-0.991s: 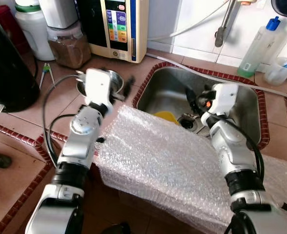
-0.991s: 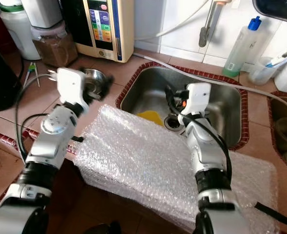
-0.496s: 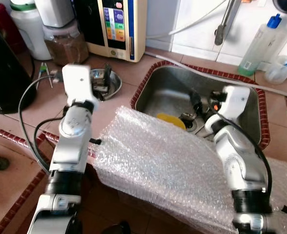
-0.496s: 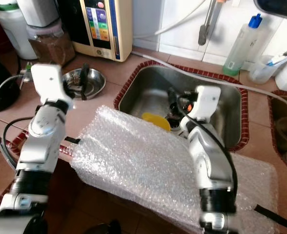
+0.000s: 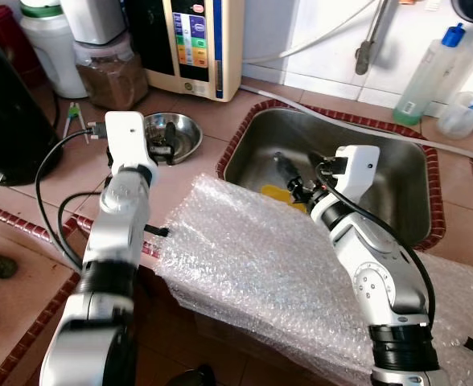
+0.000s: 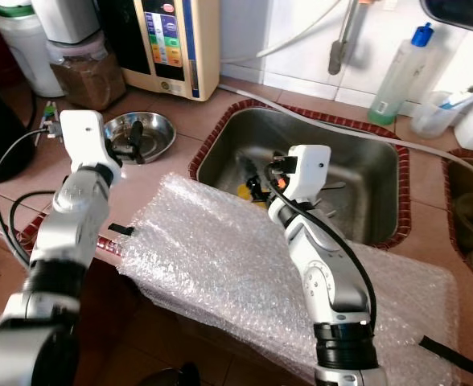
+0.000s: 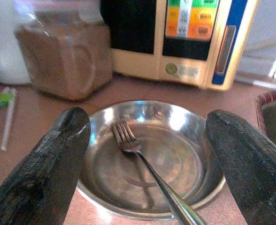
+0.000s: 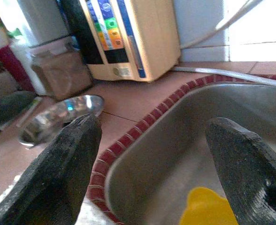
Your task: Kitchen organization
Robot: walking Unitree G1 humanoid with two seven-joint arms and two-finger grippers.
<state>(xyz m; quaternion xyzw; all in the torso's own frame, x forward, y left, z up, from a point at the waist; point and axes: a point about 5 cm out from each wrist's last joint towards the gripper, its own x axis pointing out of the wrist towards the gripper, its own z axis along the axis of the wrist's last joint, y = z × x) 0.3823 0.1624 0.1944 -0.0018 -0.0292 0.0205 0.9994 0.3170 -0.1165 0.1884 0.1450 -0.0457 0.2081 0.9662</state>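
A shallow steel bowl point(image 7: 147, 159) with a fork point(image 7: 142, 159) lying in it sits on the terracotta counter left of the sink point(image 5: 397, 173). My left gripper point(image 7: 147, 122) hovers just in front of the bowl, open, its fingers point(image 7: 58, 159) spread to either side of the rim. My right gripper point(image 5: 291, 178) is open over the left part of the sink basin, high above a yellow object point(image 8: 208, 208) on the sink bottom. A sheet of bubble wrap point(image 5: 261, 265) drapes over the counter's front edge beneath both arms.
Behind the bowl stand a cream water machine point(image 5: 192, 40), a jar of brown powder point(image 5: 112, 76) and a white jug point(image 5: 47, 44). A black appliance point(image 5: 7, 112) is at far left. A faucet point(image 5: 369, 40), a hose and a soap bottle point(image 5: 429, 76) line the back wall.
My left gripper swung left from above the bowl and now faces it from the near side. My right gripper moved left across the sink toward the yellow object.
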